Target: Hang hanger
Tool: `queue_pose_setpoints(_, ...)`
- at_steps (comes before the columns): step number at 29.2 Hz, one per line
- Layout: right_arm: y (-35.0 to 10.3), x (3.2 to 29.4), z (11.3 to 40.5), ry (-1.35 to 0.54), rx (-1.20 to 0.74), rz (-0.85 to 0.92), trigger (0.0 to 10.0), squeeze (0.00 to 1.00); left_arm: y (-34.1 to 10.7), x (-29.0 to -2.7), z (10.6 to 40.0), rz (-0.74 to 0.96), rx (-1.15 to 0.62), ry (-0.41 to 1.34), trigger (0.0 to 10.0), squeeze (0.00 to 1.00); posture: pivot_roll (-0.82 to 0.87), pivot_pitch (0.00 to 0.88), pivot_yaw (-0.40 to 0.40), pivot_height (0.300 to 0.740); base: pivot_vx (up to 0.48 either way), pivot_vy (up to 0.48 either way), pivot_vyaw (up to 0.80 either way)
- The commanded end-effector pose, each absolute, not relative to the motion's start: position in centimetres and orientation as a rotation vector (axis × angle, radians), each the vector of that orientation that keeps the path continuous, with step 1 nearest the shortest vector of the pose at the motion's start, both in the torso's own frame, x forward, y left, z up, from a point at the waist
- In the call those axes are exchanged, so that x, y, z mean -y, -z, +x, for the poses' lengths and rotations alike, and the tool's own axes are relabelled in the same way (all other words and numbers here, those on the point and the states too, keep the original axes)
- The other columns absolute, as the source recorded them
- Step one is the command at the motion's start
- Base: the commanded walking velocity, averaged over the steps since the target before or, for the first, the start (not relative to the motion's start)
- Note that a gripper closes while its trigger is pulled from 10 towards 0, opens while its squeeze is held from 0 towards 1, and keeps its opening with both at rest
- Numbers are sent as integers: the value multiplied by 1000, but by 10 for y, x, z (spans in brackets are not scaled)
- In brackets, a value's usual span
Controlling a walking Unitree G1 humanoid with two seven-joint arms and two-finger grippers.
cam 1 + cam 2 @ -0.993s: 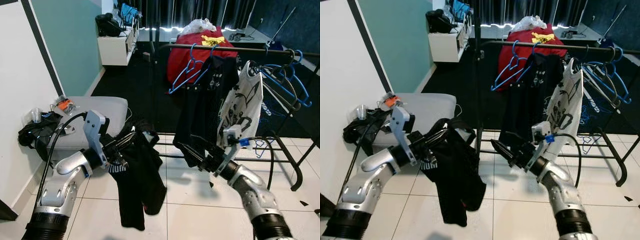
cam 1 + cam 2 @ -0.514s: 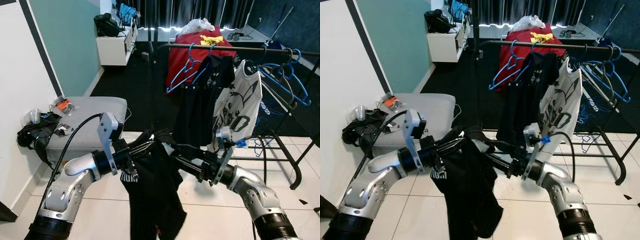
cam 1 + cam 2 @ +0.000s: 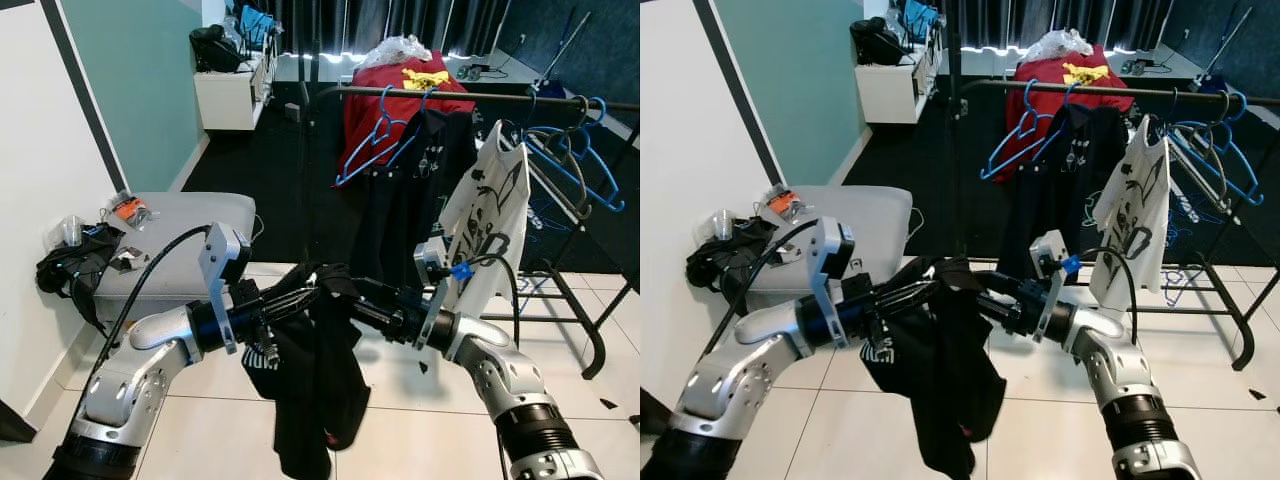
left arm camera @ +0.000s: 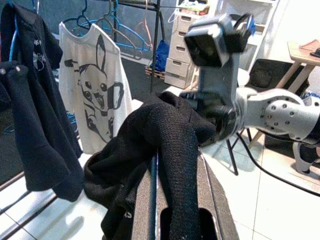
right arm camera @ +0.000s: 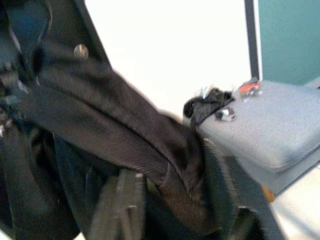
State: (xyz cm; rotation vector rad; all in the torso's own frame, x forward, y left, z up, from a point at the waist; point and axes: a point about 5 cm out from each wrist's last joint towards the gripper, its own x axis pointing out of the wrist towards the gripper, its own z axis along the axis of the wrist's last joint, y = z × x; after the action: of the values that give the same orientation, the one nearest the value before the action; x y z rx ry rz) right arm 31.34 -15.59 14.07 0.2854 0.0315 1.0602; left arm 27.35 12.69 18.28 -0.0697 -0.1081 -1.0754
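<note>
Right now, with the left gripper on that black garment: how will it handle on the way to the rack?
Likely floppy: the black garment drapes and hangs well below the left gripper and the right gripper. It probably swings as the arms move. Its loose hem could snag on the clothes rack, already crowded with blue hangers.

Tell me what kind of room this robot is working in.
Most likely a bedroom or laundry corner in a home. A clothes rail carries blue hangers and a white printed T-shirt, a grey cushioned bench stands by the wall, and the left gripper holds a black garment over the tiled floor.
</note>
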Motion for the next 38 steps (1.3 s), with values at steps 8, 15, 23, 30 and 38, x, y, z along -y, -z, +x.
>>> queue_pose_setpoints(8, -150, 156, 303, -1124, 10, 326, 0, 0, -182, -135, 283, -7, 115, 977, 10000, 0, 10, 0, 13, 740, 0, 0, 0)
queue_pose_setpoints(15, -161, 162, 307, -1101, 48, 365, 0, 0, -183, -140, 288, 21, 121, 918, 10000, 0, 10, 0, 12, 740, 0, 0, 0)
queue_pose_setpoints(23, -173, 165, 309, -1097, 89, 377, 0, 0, -182, -145, 295, -9, 120, 823, 10000, 1000, 8, 0, 9, 740, 0, 0, 0)
queue_pose_setpoints(30, -178, 165, 308, -1115, 87, 358, 0, 0, -178, -148, 295, 27, 116, 800, 10000, 0, 3, 0, 6, 740, 0, 0, 0)
queue_pose_setpoints(38, -182, 170, 310, -1117, 75, 332, 0, 0, -176, -144, 292, 29, 113, 811, 10000, 0, -1, 0, 0, 740, 0, 0, 0)
